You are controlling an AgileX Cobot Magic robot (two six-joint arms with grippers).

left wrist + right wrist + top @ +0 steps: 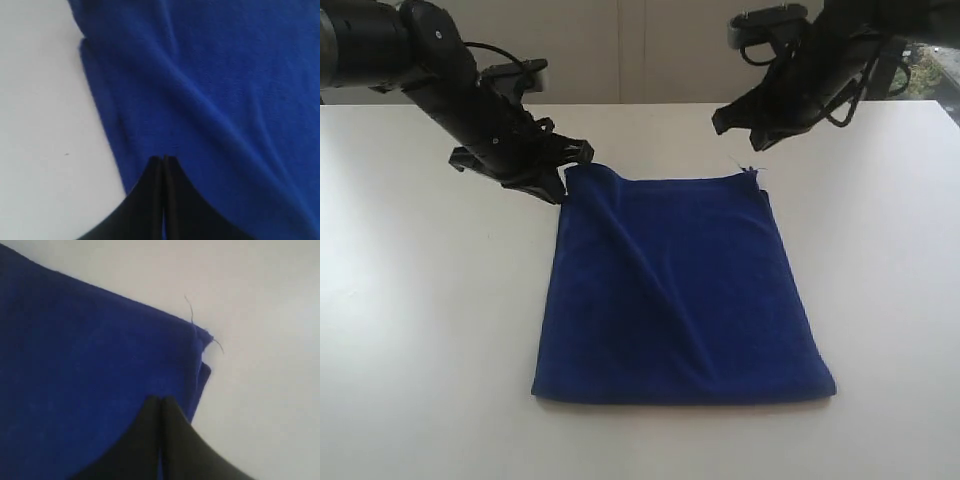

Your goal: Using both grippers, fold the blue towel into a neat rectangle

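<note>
The blue towel (pixel 680 290) lies folded to a near-square on the white table (pixel 410 330), with a diagonal ridge running from its far left corner. My left gripper (pixel 560 185) is at that corner, which rides up slightly; the fingers (pixel 155 172) are pressed together above the cloth (pixel 210 90), its edge running behind them. My right gripper (pixel 735 130) hangs above and just behind the far right corner (pixel 752 176), apart from it. In the right wrist view the gripper (pixel 161 399) is shut and empty above the cloth, and the frayed corner (pixel 202 337) lies free.
Bare white table surrounds the towel on all sides. A pale wall (pixel 640 50) stands behind the table's far edge. Loose threads stick out of the towel's far right corner (pixel 189 305).
</note>
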